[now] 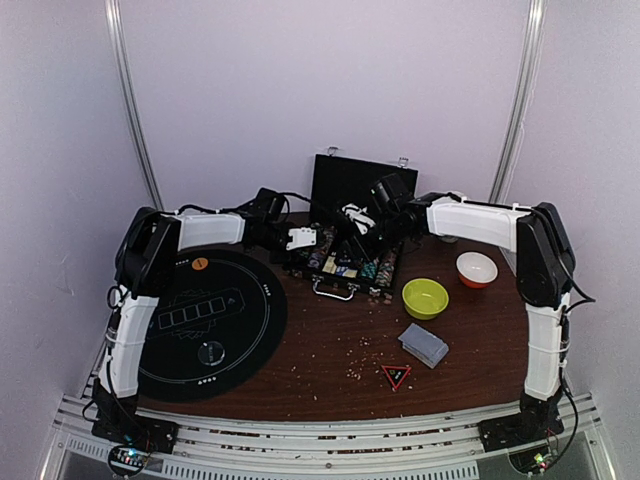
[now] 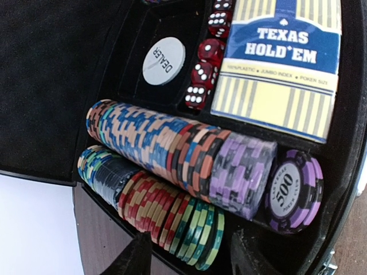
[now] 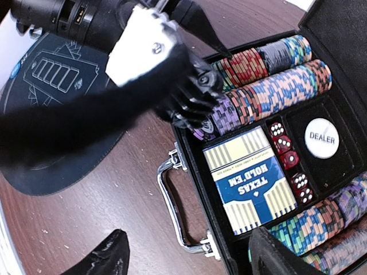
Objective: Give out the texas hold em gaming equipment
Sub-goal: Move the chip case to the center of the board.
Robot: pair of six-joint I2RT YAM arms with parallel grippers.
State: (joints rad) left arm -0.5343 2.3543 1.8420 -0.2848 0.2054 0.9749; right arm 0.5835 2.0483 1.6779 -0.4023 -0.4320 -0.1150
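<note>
Over the open case (image 1: 350, 188) near the surface's (image 1: 330, 350) far edge, the left end effector (image 2: 192, 255) and right end effector (image 3: 189, 243) hang close together; chip rows (image 2: 155, 143) pack it tight.

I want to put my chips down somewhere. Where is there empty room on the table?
The table is bare, crumbs only, between the black mat and the grey card deck, in front of the case. Crowded: the case, where the left gripper and right gripper hover, and the right side with the green bowl and white bowl.
</note>
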